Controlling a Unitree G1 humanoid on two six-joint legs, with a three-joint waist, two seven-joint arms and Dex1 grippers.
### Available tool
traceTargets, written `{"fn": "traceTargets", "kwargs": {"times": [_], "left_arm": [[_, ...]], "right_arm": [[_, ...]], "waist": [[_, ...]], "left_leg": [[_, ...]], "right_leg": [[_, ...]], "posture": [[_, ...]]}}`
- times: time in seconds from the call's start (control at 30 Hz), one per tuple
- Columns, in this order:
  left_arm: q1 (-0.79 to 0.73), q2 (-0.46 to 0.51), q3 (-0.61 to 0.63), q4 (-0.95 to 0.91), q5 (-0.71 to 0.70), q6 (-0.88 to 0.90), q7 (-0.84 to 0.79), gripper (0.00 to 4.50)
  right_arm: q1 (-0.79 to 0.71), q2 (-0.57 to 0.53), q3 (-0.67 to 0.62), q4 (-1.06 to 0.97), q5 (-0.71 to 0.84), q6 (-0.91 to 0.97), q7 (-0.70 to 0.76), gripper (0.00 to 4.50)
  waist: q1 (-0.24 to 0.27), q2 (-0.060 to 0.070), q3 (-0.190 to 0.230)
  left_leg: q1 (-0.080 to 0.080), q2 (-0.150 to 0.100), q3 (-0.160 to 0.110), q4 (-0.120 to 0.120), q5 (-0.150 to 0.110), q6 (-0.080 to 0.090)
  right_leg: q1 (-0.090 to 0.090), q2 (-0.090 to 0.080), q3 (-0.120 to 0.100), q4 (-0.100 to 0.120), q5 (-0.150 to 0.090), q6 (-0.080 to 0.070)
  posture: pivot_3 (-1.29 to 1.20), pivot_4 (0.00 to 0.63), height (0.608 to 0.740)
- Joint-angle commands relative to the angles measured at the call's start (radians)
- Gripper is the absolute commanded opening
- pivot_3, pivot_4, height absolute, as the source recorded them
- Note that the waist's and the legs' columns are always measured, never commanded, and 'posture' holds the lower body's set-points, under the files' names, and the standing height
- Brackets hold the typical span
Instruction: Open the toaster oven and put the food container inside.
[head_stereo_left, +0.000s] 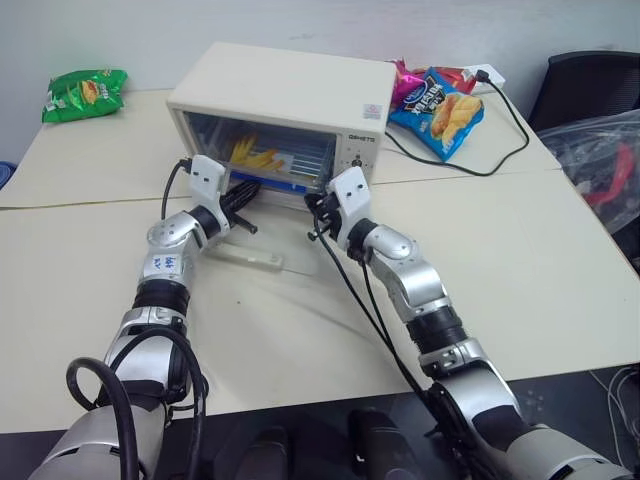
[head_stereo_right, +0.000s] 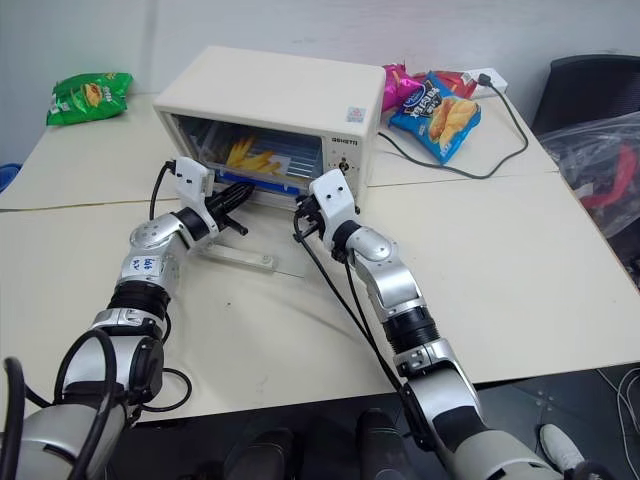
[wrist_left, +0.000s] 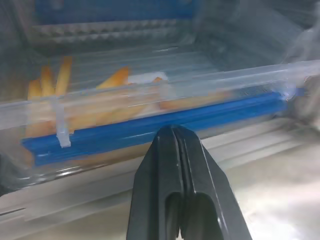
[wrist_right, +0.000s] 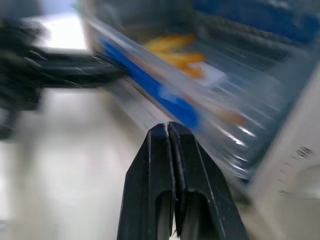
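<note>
The cream-white toaster oven (head_stereo_left: 290, 85) stands at the back of the table with its glass door (head_stereo_left: 250, 255) folded down flat onto the tabletop. Inside, on the wire rack, sits the clear food container (head_stereo_left: 270, 160) with yellow food pieces and a blue clip (wrist_left: 150, 132) along its near side. My left gripper (head_stereo_left: 245, 195) is shut and empty, its tip right at that blue clip; I cannot tell whether it touches. My right gripper (head_stereo_left: 318, 205) is also shut and empty, just before the opening's right end, near the knob panel.
A green snack bag (head_stereo_left: 85, 93) lies at the table's far left corner. Blue and red snack bags (head_stereo_left: 440, 108) lie right of the oven, with a black power cable (head_stereo_left: 490, 150) looping beside them. A black chair (head_stereo_left: 590, 85) and a plastic bag (head_stereo_left: 605, 165) stand past the right edge.
</note>
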Motion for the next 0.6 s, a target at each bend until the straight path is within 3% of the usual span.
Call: {"fn": "traceTargets", "kwargs": {"times": [0.03,0.2,0.37,0.5,0.6], "left_arm": [[0.111,0.097,0.066,-0.194,-0.12,0.051,-0.188,0.38],[0.294,0.286,0.119,-0.406,-0.214,0.176,-0.38,1.76],[0.501,0.476,0.156,-0.554,-0.301,0.336,-0.593,3.23],[0.594,0.555,0.253,-0.558,-0.325,0.35,-0.606,4.43],[0.646,0.538,0.324,-0.562,-0.344,0.331,-0.583,4.47]], "right_arm": [[0.06,-0.066,-0.019,-0.249,0.116,0.11,0.11,0.0],[0.201,-0.278,-0.001,-0.438,0.18,0.231,0.267,0.0],[0.292,-0.44,0.109,-0.338,-0.017,0.022,0.339,0.0],[0.278,-0.357,0.131,-0.222,-0.047,-0.079,0.306,0.0],[0.236,-0.265,0.144,-0.082,-0.067,-0.176,0.298,0.0]], "waist": [[-0.014,0.0,0.0],[-0.012,0.0,0.0],[0.007,0.0,0.0],[0.013,0.001,0.0],[0.014,0.001,0.0]], "left_leg": [[0.0,0.0,0.0,-0.001,0.0,0.0],[0.0,0.001,-0.001,-0.005,0.0,0.0],[0.004,-0.001,0.0,-0.009,-0.001,0.001],[0.005,0.0,0.002,-0.01,-0.001,0.001],[0.006,0.0,0.003,-0.01,-0.001,0.0]], "right_leg": [[0.0,0.0,0.0,0.0,0.0,0.0],[0.0,-0.001,0.004,-0.002,0.0,0.0],[0.002,-0.002,0.004,-0.003,0.0,0.0],[0.001,-0.001,0.004,-0.004,0.0,0.0],[0.001,-0.001,0.004,-0.005,0.0,0.0]], "posture": [[0.0,0.15,0.74],[0.0,0.15,0.74],[0.0,0.15,0.74],[0.0,0.15,0.74],[0.0,0.15,0.74]]}}
